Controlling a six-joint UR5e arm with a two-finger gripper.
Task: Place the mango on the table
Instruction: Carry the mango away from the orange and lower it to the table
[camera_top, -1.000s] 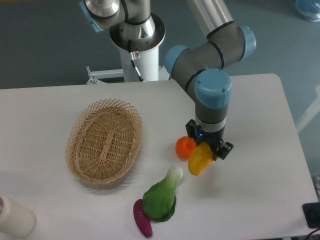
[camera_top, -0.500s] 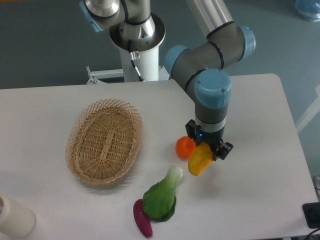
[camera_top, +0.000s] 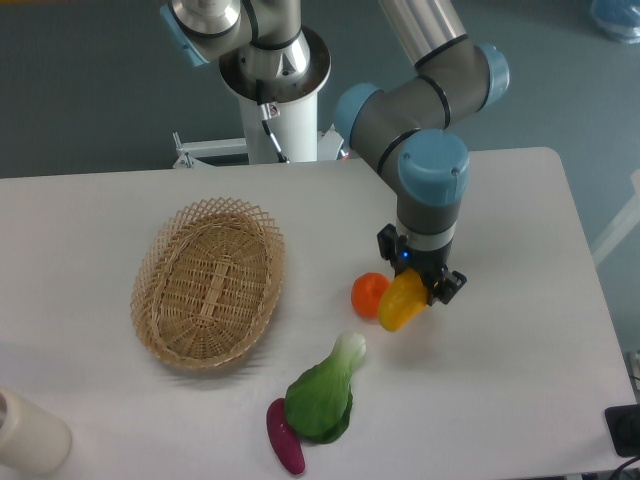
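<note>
While clamped on mango (camera_top: 402, 303), gripper (camera_top: 418, 284) sits right of orange (camera_top: 370, 293); mango beside orange, above table (camera_top: 520, 300). Basket (camera_top: 209, 283), greens (camera_top: 324, 392), eggplant (camera_top: 285, 436) left of orange.

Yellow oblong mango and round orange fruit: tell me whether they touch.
Cannot tell. The camera shows the yellow oblong mango in the end effector, its edge meeting the round orange fruit with no visible gap.

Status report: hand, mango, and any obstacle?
Hand shut on mango. Mango beside the orange, above the table. Leafy green nearby, apart.
</note>
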